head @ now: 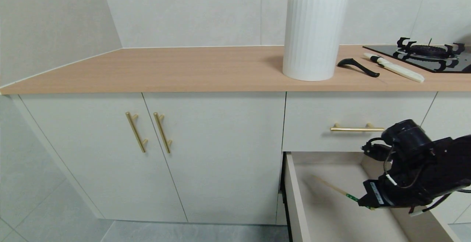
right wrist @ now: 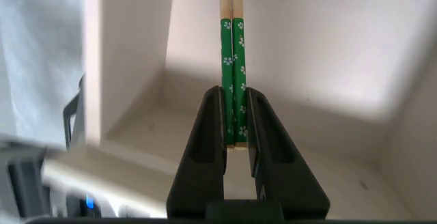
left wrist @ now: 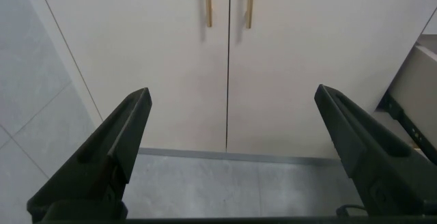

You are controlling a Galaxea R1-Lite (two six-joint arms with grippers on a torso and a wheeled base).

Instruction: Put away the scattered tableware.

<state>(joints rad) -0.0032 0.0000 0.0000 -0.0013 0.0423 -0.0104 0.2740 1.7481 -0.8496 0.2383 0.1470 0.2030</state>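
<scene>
The right gripper hangs over the open beige drawer, jaws pressed tight on a pair of pale wooden chopsticks w/ green flower-print band. It holds them by the green end. The thin ends slant down into the drawer toward its back-left part; I cannot tell if they touch the bottom. A small white label on this gripper has print too small to read.

The left gripper has its jaws wide apart, facing the 2 cupboard doors w/ gold bar handles left of the drawer.

On the wooden countertop above the drawer:
- tall white ribbed cylinder
- black curved utensil
- white knife w/ black band
- black gas hob, at the far right
</scene>
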